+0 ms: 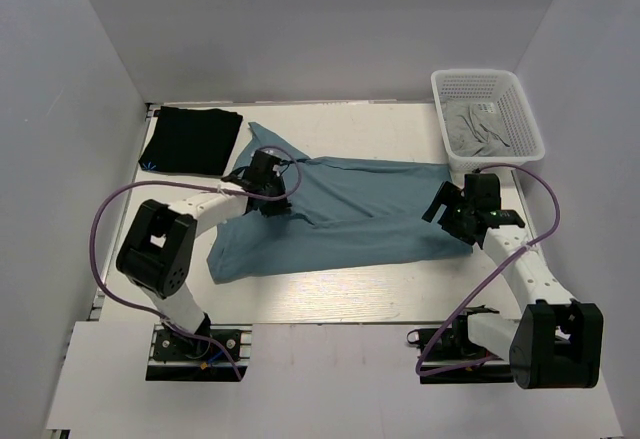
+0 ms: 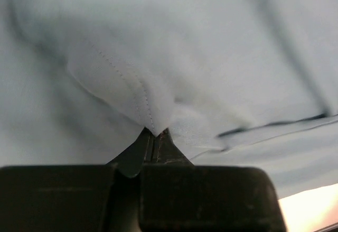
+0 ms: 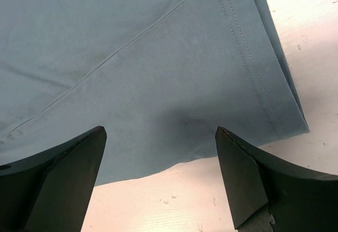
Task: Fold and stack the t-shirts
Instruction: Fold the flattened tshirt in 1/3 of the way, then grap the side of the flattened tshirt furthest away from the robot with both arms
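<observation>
While in left hand [image 2: 156,138], teal t-shirt [image 1: 350,219] lengthwise left-right.

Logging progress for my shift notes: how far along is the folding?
Done: the black tee looks folded at the far left. In hand: the left claw pinches the teal tee; the right claw hangs open over its hem. Left: finish folding, stack it.

My left arm [image 1: 200,205] and right arm [image 1: 525,269]: white links, bulky black joint housings, black bases [image 1: 195,357]. A purple cable [image 1: 97,229] loops off each. Right pincer [image 3: 160,131] fingers [image 3: 58,174]: matte black wedges, blunt-tipped, flat inner faces.
</observation>
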{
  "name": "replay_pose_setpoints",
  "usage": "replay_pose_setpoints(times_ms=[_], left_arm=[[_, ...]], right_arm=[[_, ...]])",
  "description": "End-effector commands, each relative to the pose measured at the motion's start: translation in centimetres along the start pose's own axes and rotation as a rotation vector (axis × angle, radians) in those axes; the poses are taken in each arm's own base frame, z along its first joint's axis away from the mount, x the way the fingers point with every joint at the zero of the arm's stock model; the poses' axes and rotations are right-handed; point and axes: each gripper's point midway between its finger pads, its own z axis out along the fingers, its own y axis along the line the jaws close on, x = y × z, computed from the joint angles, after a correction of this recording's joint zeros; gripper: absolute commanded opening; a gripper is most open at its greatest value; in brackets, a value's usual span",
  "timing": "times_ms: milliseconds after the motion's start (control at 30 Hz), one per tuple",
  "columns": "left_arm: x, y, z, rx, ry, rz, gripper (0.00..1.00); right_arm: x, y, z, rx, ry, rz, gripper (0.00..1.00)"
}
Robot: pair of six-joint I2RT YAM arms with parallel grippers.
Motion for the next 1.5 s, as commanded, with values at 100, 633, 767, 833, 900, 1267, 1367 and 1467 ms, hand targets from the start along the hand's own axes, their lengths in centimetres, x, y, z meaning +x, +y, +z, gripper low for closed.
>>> replay_pose_setpoints(times_ms=[100, 633, 767, 833, 900, 1267, 1367, 1467], left_arm=[[-4.1, -4.3, 1.1, 0.085, -0.059, 0.079, 0.0], [-9.5, -8.6, 3.2, 0.027, -0.187, 0.285, 1.0], [-11.2, -9.2, 2.4, 0.053, -0.28, 0.311, 1.0], [-11.9, -8.8, 1.8, 0.003, -0.289, 0.307, 1.0], [-12.6, -8.0, 0.4, -0.04, -0.325, 0.298, 1.0], [-21.5, 0.8, -2.2, -0.375, -0.45, 0.067, 1.0], [-24.7, 2.1, -0.6, -0.366, -0.466, 0.028, 1.0], [-27.7, 2.8, 1.2, -0.353, -0.486, 0.026, 1.0]], right_arm=[[-1.2, 0.7, 0.3, -0.017, -0.024, -0.019, 0.9], [-1.6, -0.2, 0.2, 0.037, -0.039, -0.026, 0.9], [-1.8, 0.3, 0.1, 0.016, -0.046, -0.017, 0.9], [-1.9, 0.7, 0.1, -0.002, -0.05, -0.019, 0.9], [-2.7, 0.8, 0.1, -0.005, -0.084, -0.03, 0.9], [-9.1, 5.0, 1.3, -0.071, -0.169, -0.053, 0.9], [-10.2, 6.1, 1.4, -0.101, -0.187, -0.076, 0.9], [-10.8, 6.2, 1.5, -0.094, -0.2, -0.08, 0.9]])
